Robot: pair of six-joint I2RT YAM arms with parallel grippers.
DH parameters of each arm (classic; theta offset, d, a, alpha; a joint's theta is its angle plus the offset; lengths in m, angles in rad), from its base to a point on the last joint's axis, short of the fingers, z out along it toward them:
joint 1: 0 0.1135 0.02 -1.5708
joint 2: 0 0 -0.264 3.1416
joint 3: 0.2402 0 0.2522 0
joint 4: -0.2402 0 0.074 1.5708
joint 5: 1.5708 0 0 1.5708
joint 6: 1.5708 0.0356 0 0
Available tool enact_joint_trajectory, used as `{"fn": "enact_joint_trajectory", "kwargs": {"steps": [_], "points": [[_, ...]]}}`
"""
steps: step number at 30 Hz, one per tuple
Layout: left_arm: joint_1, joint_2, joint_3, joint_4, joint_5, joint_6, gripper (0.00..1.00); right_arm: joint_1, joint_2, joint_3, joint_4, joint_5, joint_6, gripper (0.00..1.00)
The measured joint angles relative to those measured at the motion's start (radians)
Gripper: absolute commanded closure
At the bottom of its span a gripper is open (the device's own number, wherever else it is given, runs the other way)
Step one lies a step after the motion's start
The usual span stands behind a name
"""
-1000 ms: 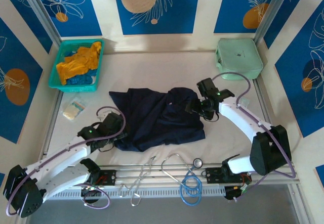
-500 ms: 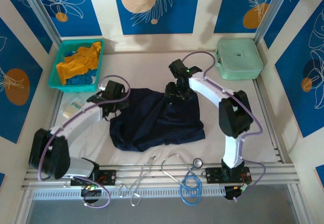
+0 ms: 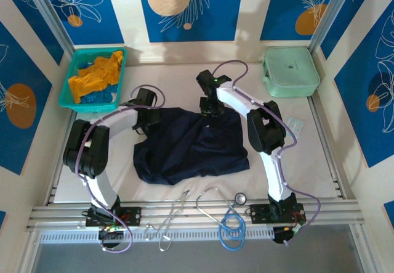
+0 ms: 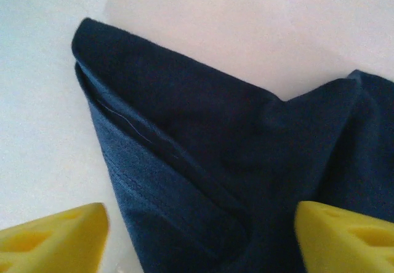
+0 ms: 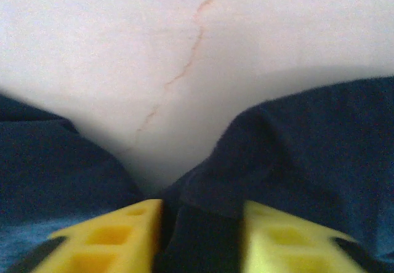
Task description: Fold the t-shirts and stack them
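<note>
One navy t-shirt (image 3: 191, 146) sits between two arms (image 3: 237, 103). Beyond it to the left, one teal basket (image 3: 89, 108) holds one mustard-orange t-shirt (image 3: 92, 76) and one blue t-shirt (image 3: 101, 96); beyond it rightward sits one mint-green case (image 3: 290, 71).

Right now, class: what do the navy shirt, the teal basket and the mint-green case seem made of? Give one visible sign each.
Navy shirt: soft matte cloth, probably knit cotton; it folds, creases and shows a stitched hem. Teal basket: likely moulded plastic; stiff, thin walls. Mint-green case: seemingly hard plastic; smooth lid, rounded corners.
</note>
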Motion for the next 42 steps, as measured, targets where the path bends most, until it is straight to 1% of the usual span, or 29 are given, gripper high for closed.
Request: {"fn": "enact_joint_trajectory", "kwargs": {"steps": [1, 2, 4, 5, 9, 13, 17, 20, 23, 26, 28, 31, 33, 34, 35, 37, 38, 40, 42], "points": [[0.002, 0.01, -0.002, 0.008, 0.005, -0.004, 0.54, 0.0, 0.0, 0.001, -0.004, 0.007, 0.0, 0.82], [0.003, 0.021, -0.002, 0.017, 0.01, -0.006, 0.7, 0.0, 0.0, 0.002, -0.006, 0.018, 0.004, 0.87], [0.005, 0.049, -0.002, 0.036, 0.021, -0.012, 0.96, 0.0, -0.001, 0.003, -0.009, 0.032, 0.005, 0.98], [0.005, 0.064, -0.002, 0.043, 0.027, -0.013, 1.0, -0.002, -0.002, 0.003, -0.011, 0.04, 0.006, 1.0], [0.006, 0.088, 0.019, 0.057, 0.034, -0.011, 1.0, -0.012, -0.024, 0.003, -0.022, 0.069, -0.003, 1.0], [0.008, 0.109, 0.058, 0.051, 0.04, -0.003, 1.0, -0.045, -0.088, 0.004, -0.04, 0.081, -0.018, 1.0], [0.012, 0.109, 0.128, 0.033, 0.044, 0.022, 1.0, -0.087, -0.207, -0.007, -0.035, 0.078, -0.04, 1.0], [0.015, 0.09, 0.166, 0.032, 0.044, 0.043, 1.0, -0.107, -0.336, -0.076, -0.013, 0.068, -0.055, 1.0], [0.016, 0.029, 0.17, 0.029, 0.045, 0.058, 1.0, -0.116, -0.499, -0.216, 0.018, 0.04, -0.059, 1.0], [0.016, -0.048, 0.158, 0.034, 0.049, 0.069, 1.0, -0.105, -0.664, -0.417, 0.074, -0.016, -0.05, 1.0], [0.016, -0.105, 0.13, 0.043, 0.052, 0.069, 1.0, -0.088, -0.766, -0.587, 0.125, -0.072, -0.023, 1.0], [0.016, -0.16, 0.069, 0.053, 0.052, 0.068, 1.0, -0.034, -0.854, -0.824, 0.198, -0.158, 0.043, 1.0], [0.016, -0.174, 0.027, 0.056, 0.052, 0.068, 1.0, 0.017, -0.871, -0.949, 0.237, -0.201, 0.097, 1.0], [0.016, -0.177, 0.006, 0.056, 0.052, 0.068, 1.0, 0.048, -0.873, -1.004, 0.255, -0.217, 0.127, 0.94], [0.016, -0.177, -0.01, 0.056, 0.051, 0.068, 1.0, 0.072, -0.873, -1.043, 0.265, -0.225, 0.153, 0.84], [0.016, -0.177, -0.037, 0.054, 0.052, 0.068, 1.0, 0.117, -0.875, -1.102, 0.272, -0.243, 0.212, 0.59], [0.016, -0.177, -0.042, 0.054, 0.052, 0.069, 1.0, 0.129, -0.88, -1.115, 0.268, -0.246, 0.225, 0.51], [0.016, -0.177, -0.045, 0.056, 0.056, 0.069, 1.0, 0.134, -0.908, -1.121, 0.251, -0.242, 0.252, 0.4], [0.016, -0.177, -0.045, 0.063, 0.063, 0.069, 1.0, 0.127, -0.951, -1.105, 0.219, -0.222, 0.254, 0.35]]}}
